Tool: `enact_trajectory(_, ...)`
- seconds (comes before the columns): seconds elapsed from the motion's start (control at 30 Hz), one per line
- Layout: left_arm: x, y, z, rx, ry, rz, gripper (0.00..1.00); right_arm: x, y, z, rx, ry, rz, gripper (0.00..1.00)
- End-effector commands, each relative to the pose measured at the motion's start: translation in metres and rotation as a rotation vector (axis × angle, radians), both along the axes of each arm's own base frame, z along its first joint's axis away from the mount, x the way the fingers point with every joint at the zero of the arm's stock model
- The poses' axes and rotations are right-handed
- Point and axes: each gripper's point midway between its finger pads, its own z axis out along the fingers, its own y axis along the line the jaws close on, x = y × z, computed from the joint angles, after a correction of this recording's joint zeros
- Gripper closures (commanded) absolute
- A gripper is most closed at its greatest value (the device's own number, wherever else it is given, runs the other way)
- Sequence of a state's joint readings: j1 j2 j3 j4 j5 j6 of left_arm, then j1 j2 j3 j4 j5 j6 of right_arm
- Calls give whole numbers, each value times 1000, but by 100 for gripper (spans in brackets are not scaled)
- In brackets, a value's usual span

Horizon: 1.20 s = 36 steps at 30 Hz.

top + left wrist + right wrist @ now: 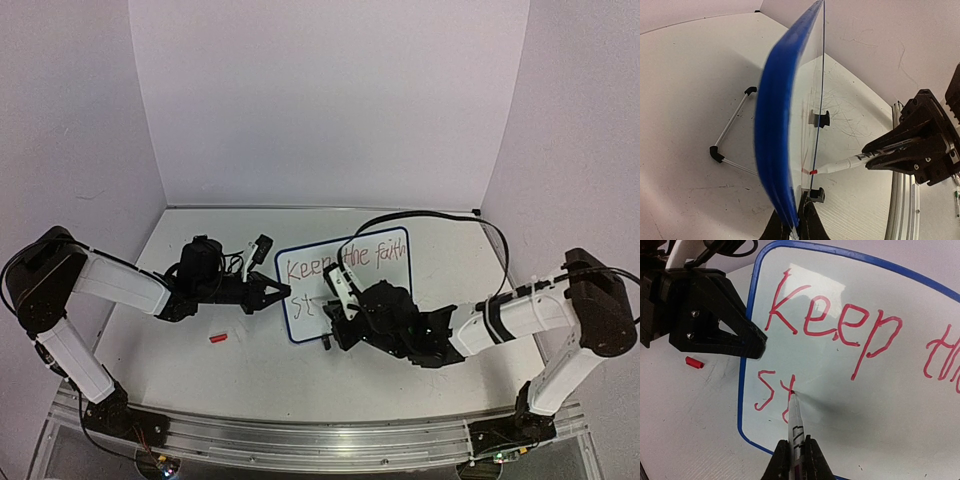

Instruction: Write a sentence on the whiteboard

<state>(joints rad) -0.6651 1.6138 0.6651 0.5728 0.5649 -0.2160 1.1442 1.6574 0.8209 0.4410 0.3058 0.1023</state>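
Note:
The whiteboard (315, 285) stands tilted in the middle of the table, white with a blue rim (775, 115). Red letters read "Keep the faith" (345, 262) on the top line and "st" (772, 392) below "Keep" (835, 320). My left gripper (283, 292) is shut on the board's left edge and also shows in its own wrist view (799, 220) and the right wrist view (757, 342). My right gripper (799, 452) is shut on a white marker (796, 425). The marker's red tip (791, 391) touches the board at the "t".
A small red marker cap (218, 338) lies on the table left of the board. A thin wire stand with black ends (730, 130) lies behind the board. Two black clip feet (818, 195) sit at the board's bottom edge. A metal rail (300, 440) runs along the near edge.

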Motion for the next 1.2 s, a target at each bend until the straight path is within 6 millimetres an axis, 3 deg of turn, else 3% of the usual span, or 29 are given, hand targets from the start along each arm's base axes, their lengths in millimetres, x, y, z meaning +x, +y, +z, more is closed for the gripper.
enact_trajectory(0.0, 25, 25, -21, 127, -52, 155, 100, -11, -21, 53, 136, -79, 37, 100)
enact_trajectory(0.07, 26, 25, -22, 128, -51, 160, 100, -18, -24, 61, 134, -110, 83, 100)
enact_trajectory(0.2, 28, 25, -22, 128, -45, 171, 100, -13, -19, 58, 63, -145, 96, 100)
enact_trajectory(0.37, 31, 27, -22, 126, -37, 192, 100, -11, 4, 64, 77, -155, 151, 100)
enact_trajectory(0.53, 33, 28, -24, 121, -8, 215, 100, -10, -1, 49, 61, -128, 121, 99)
enact_trajectory(0.73, 39, 28, -34, 122, 52, 255, 100, 2, -14, 47, 44, -135, 21, 95)
enact_trajectory(0.83, 38, 29, -36, 124, 61, 260, 100, 1, -12, 44, 39, -120, 29, 100)
enact_trajectory(1.17, 37, 30, -36, 123, 65, 261, 100, -18, 4, 28, 49, -47, 140, 100)
